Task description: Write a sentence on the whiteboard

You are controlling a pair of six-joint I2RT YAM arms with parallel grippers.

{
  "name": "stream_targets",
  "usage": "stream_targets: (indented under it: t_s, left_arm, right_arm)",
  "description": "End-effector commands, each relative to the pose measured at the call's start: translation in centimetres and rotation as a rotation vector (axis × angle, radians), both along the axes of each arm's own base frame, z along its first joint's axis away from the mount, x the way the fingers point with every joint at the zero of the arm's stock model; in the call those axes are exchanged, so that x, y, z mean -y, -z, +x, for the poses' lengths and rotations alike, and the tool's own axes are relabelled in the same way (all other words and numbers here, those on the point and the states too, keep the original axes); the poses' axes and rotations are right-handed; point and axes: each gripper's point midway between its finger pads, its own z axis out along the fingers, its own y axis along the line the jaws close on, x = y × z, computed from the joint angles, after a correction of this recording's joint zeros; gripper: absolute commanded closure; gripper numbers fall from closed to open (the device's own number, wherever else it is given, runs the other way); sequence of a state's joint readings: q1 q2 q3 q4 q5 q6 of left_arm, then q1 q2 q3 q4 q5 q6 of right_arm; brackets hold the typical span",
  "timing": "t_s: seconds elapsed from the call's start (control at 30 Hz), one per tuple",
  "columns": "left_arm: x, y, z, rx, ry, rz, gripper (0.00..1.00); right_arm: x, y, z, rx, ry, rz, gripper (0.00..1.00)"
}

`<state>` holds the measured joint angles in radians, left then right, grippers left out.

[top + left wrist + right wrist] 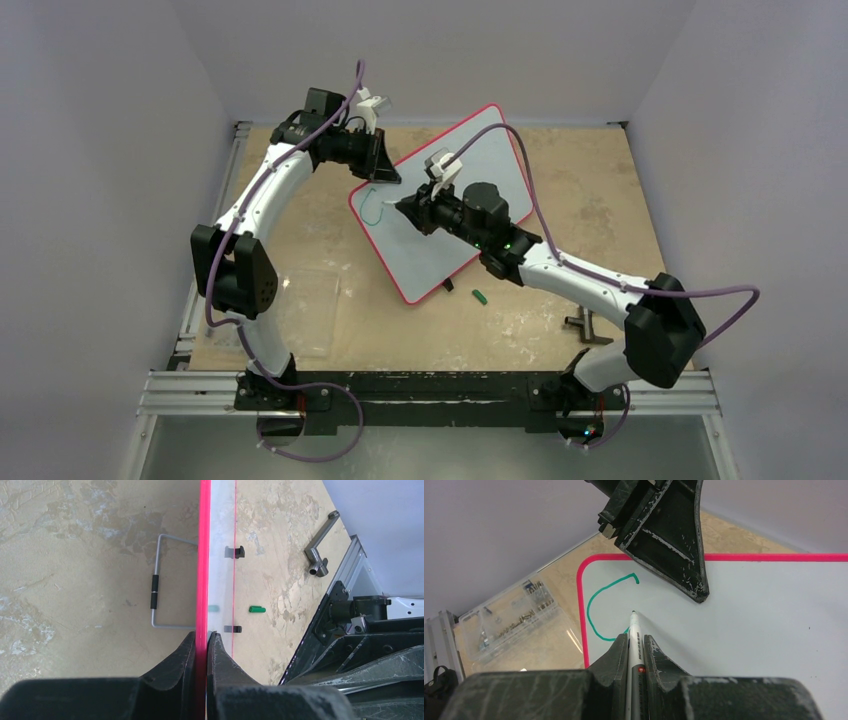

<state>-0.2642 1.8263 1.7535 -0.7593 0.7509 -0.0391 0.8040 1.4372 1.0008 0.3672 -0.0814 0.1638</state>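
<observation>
1. The left pincer [201, 639] is pressed together on the red rim of the whiteboard [764, 610]. That edge runs straight out ahead of its fingers.
2. The right pincer [631, 642] pinches a white marker [632, 625], whose tip meets the board just ahead of it.
3. The sentence [588, 612], a single green C-shaped curve, lies just left of that tip.
4. A green cap [257, 609] rests on the tabletop [590, 180], ahead and right of the left pincer.

My left arm [255, 190] bends in from the left of the whiteboard [492, 150], and my left gripper [201, 635] is pinched tight on its far-left rim. My right arm [590, 280] reaches across the whiteboard's near-right edge. My right gripper [631, 637] is clamped around a marker [633, 625], its tip on the board.
</observation>
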Motion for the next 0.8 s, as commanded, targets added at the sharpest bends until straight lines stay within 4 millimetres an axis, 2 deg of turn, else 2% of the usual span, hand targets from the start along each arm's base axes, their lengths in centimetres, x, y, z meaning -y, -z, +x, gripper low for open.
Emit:
stream_targets:
  t_s: [0.0,0.43,0.77]
  left_arm:
    - [-2.7,2.3,1.2,0.086,-0.061,0.196,1.00]
    - [-2.7,2.3,1.2,0.086,-0.062,0.196,1.00]
    - [-2.7,2.3,1.2,0.086,-0.063,0.197,1.00]
  right_arm:
    - [-0.2,-3.3,1.4,0.052,0.043,0.073,1.00]
    - [-0.9,-1.7,1.5,0.025,0.018,0.053,1.00]
    - [0.4,1.8,0.3,-0.021,0.019,-0.002,1.00]
